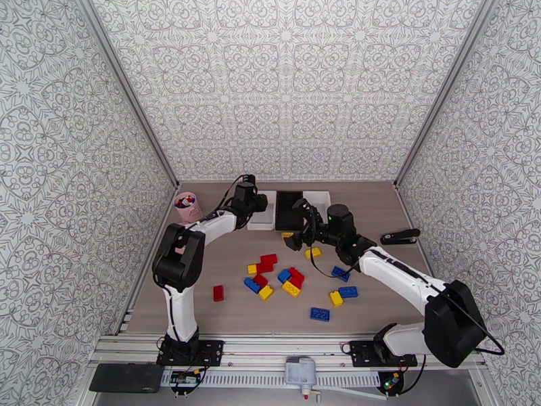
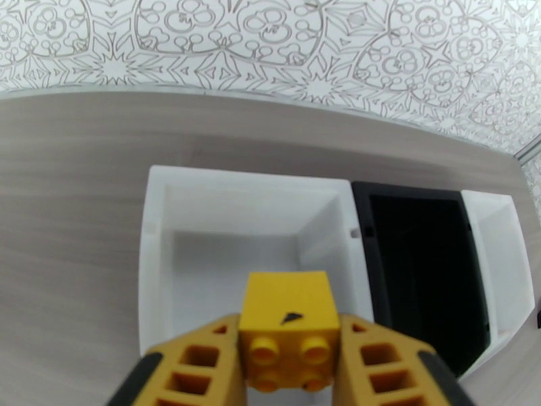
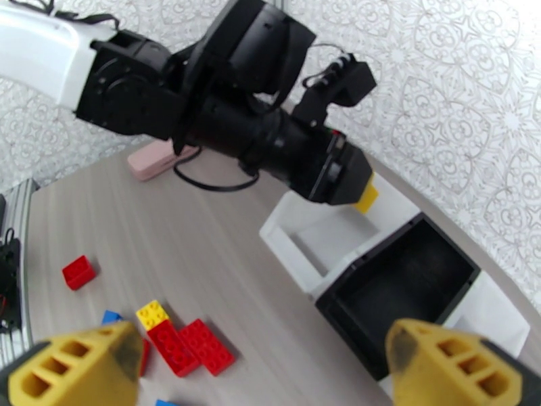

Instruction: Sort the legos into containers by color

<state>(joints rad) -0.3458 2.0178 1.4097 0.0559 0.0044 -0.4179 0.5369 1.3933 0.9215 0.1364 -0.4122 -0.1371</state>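
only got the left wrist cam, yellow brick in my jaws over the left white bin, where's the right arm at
Observer: The right gripper hangs open, holding nothing, at the near edge of the black bin.
Operator: anything in that black bin, it's just dark for me
Observer: In the right wrist view it looks empty.
Operator: what's still out on the table
Observer: A pile of loose bricks in red, yellow and blue lies nearer the arm bases, with one red brick apart on its left.
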